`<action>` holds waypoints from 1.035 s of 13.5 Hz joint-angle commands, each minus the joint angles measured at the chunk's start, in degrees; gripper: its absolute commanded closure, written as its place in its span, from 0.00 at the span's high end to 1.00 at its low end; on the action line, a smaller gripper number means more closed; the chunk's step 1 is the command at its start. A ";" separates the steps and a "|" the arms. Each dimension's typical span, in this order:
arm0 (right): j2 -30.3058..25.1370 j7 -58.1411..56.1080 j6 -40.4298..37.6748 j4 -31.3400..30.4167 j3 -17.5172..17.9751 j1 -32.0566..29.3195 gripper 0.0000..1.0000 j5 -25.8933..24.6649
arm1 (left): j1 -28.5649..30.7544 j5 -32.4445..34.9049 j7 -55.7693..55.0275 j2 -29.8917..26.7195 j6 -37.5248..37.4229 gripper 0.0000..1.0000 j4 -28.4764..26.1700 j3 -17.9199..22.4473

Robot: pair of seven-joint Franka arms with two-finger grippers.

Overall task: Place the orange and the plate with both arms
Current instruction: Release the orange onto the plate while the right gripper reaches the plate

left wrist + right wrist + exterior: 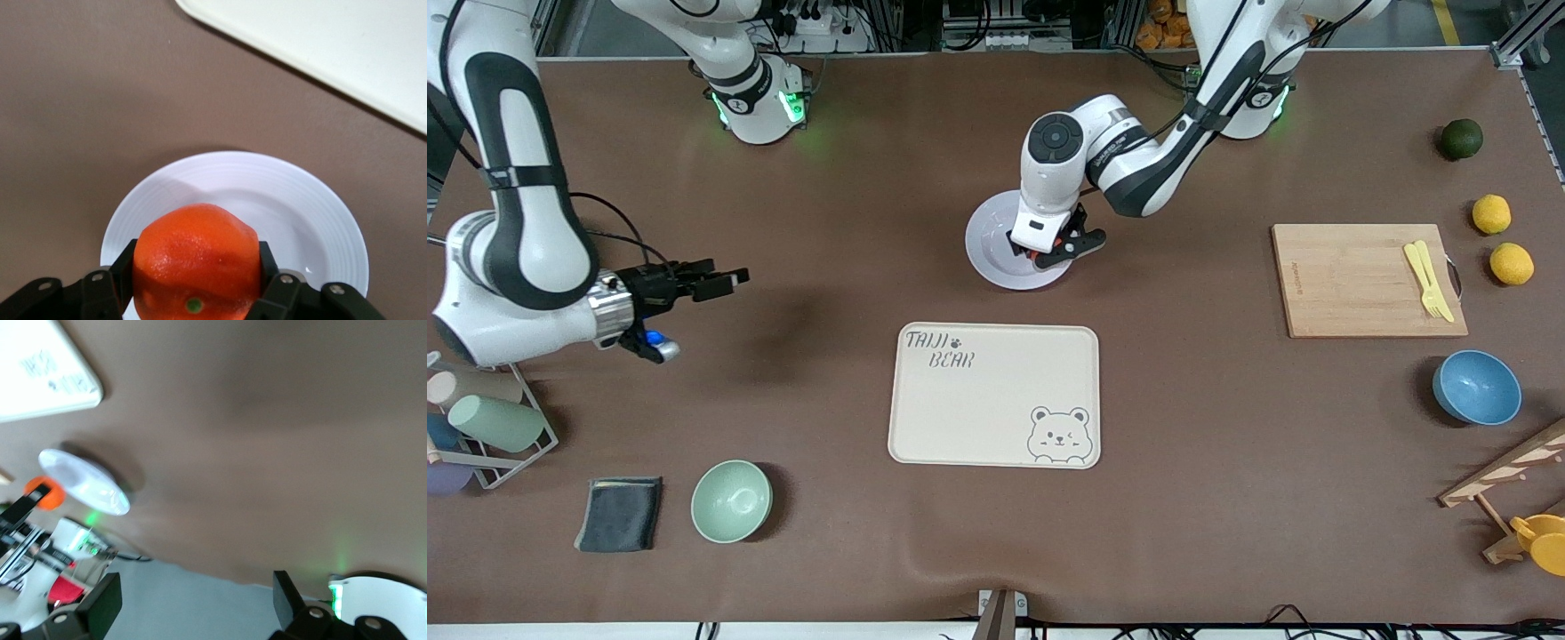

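Reddish-orange fruit, the orange (196,263), is clamped betw. the left gripper (1060,252) fingers (111,279), held just over the plate (989,245); whether it touches the plate can't tell. Plate is pale lavender-white, sits on the brown table (827,551) mid-table, farther from the front cam than the cream bear tray (993,394), apart from it. In left wrist view the orange covers part of the plate's rim & a corner of the tray shows beside the plate.

Right gripper (727,281) hangs over bare table twd the right arm's end, fingers spread wide, nothing betw. them; arm is moving. Its wrist view shows the plate, orange & left gripper farther off.

Other stuff: green bowl (731,500) & dark cloth (619,513) near the front cam, right arm's end; cup rack (494,427) at that edge. Twd left arm's end: wood cutting board (1360,280) w/ yellow fork (1429,278) on it, blue bowl (1476,387) nearer the cam than the board, two lemons (1491,213) & a dark green fruit (1461,139) by the table edge.
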 commanded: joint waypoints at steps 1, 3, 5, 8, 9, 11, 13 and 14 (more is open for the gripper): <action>0.35 -1.80 1.35 -3.68 -0.43 0.25 1.00 8.18 | -1.76 1.79 -2.92 1.95 -0.80 0.00 1.47 0.28; 1.95 -1.98 3.88 -3.68 -0.43 3.65 1.00 11.53 | -3.52 1.79 -5.29 2.03 -0.89 0.00 0.94 0.28; 2.13 -3.20 8.89 -5.25 -0.43 9.36 1.00 11.98 | -3.87 1.79 -6.17 3.17 -0.97 0.00 1.37 0.28; 0.82 -5.21 9.18 -7.62 -0.43 13.60 1.00 11.98 | -4.58 2.05 -6.44 5.80 -0.80 0.02 2.86 0.37; -0.15 -9.49 9.35 -10.68 -0.43 13.52 1.00 11.98 | -4.67 2.58 -6.44 6.51 -0.80 0.06 3.22 0.37; -0.68 -16.02 9.70 -14.83 -0.43 13.08 1.00 12.42 | -4.93 3.29 -6.53 7.91 -0.80 0.14 4.97 0.54; -1.30 -17.87 9.88 -16.76 -0.43 13.34 1.00 12.42 | -4.93 3.55 -6.53 8.89 -0.71 0.59 6.12 0.72; -2.26 -20.24 11.10 -19.04 -0.43 13.43 1.00 12.42 | -4.84 4.59 -6.61 8.80 -0.62 1.00 6.38 0.72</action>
